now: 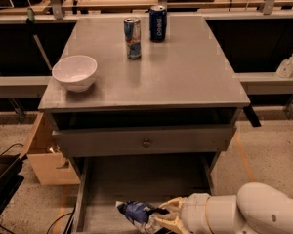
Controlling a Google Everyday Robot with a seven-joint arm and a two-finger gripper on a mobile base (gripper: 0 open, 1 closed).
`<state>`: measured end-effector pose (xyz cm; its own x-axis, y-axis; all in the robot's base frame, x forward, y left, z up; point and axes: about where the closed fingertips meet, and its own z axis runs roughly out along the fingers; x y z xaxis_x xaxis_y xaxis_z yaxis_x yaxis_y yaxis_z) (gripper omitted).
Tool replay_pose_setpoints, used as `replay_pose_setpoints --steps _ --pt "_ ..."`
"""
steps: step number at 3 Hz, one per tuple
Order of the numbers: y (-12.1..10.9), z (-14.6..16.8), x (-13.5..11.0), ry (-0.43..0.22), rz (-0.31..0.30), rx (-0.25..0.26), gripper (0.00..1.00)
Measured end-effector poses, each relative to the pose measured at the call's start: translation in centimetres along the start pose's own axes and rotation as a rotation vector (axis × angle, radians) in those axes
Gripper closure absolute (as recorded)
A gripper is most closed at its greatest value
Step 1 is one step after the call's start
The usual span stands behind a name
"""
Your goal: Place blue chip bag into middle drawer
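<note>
Presently the blue chip bag (136, 212) is being held low at the front of the open middle drawer (136, 179), between its side walls. It is being pinched at its right end by the gripper (160, 217), with the fingers pressed onto the foil. Contact with the floor cannot be told. Carrying is judged nearly complete; release and withdrawal are outstanding.

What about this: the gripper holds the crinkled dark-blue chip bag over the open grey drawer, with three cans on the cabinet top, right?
Only two cans stand on the cabinet top, per the camera view: a slim silver-blue can and a dark-blue can. The gripper does hold the chip bag over the open drawer.
</note>
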<state>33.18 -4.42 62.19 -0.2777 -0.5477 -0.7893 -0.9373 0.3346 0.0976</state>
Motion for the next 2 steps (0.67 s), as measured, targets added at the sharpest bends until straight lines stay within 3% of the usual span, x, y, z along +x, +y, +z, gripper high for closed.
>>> replay_pose_setpoints --steps 2 --pt "-5.0 4.3 1.2 -0.031 0.025 -0.018 1.00"
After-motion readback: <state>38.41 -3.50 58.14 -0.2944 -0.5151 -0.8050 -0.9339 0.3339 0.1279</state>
